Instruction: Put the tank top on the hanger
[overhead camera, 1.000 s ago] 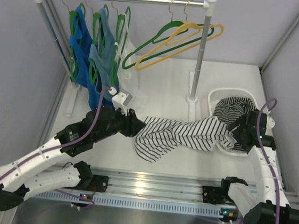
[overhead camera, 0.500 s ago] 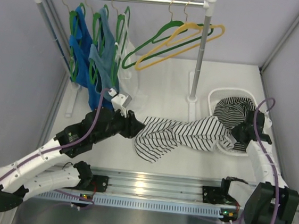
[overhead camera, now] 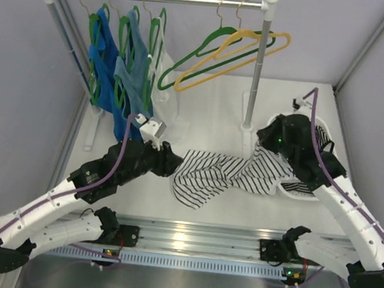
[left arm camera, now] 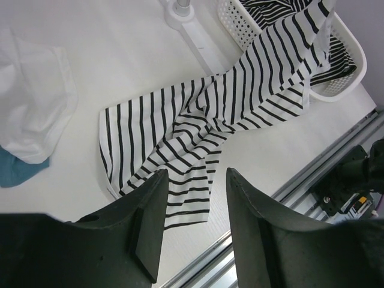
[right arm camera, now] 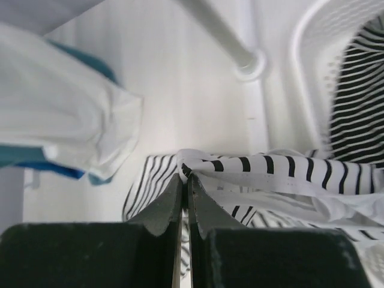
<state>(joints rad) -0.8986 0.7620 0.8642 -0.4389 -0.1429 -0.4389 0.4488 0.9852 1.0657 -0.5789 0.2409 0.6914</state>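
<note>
Crumpled tank top (overhead camera: 209, 177); tilted green hanger (overhead camera: 187, 58)

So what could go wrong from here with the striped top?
1. The right gripper pinches only a thin fold of the tank top at its fingertips; a hard pull could slip it free.
2. The top trails over the rim of the basket; lifting might drag or tip the basket.
3. The left gripper is open above bunched, twisted cloth, so it may grab several layers and miss a strap opening.
</note>
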